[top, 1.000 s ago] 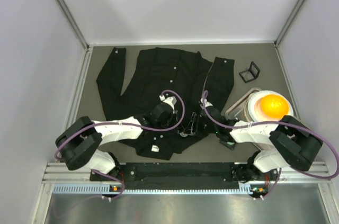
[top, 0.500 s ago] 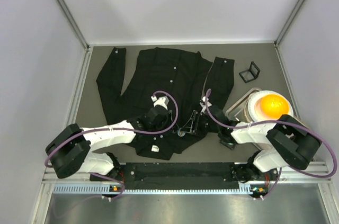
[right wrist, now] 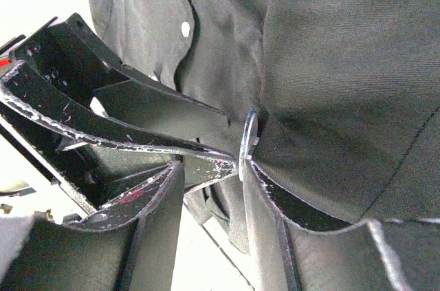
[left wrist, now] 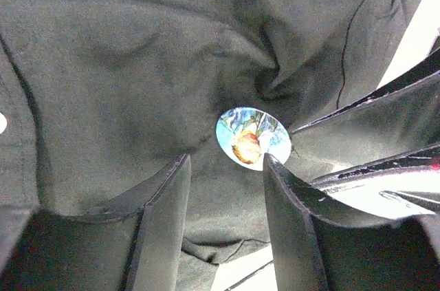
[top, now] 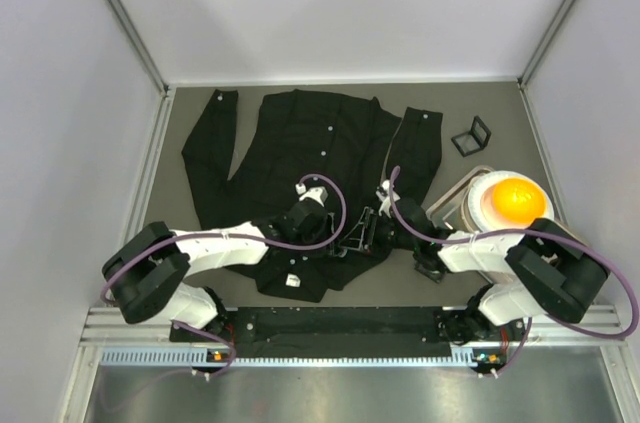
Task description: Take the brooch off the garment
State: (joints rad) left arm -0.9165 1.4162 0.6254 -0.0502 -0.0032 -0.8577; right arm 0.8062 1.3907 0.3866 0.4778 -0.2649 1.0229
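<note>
The garment point(top: 300, 158), a black button-up shirt, lies spread on the table. The brooch point(left wrist: 253, 137) is a round pin with a blue and orange picture, pinned on puckered cloth near the shirt's lower right edge. In the right wrist view the brooch point(right wrist: 246, 143) shows edge-on. My left gripper point(left wrist: 225, 160) is open, its fingers resting on the cloth just short of the brooch, and the right fingertip point(left wrist: 271, 164) is at the brooch's rim. My right gripper point(right wrist: 213, 166) is open too; one finger point(right wrist: 256, 174) lies against the cloth behind the brooch. Both grippers meet at the shirt's edge point(top: 352, 238).
An orange dome in a white bowl point(top: 510, 201) sits on a metal tray at the right. A small black open box point(top: 470, 137) lies at the back right. A white tag point(top: 292, 281) marks the shirt's hem. Walls enclose the table on three sides.
My left gripper's jaws have spread wider and its wrist shifted slightly left and back again. The right arm has stayed in place.
</note>
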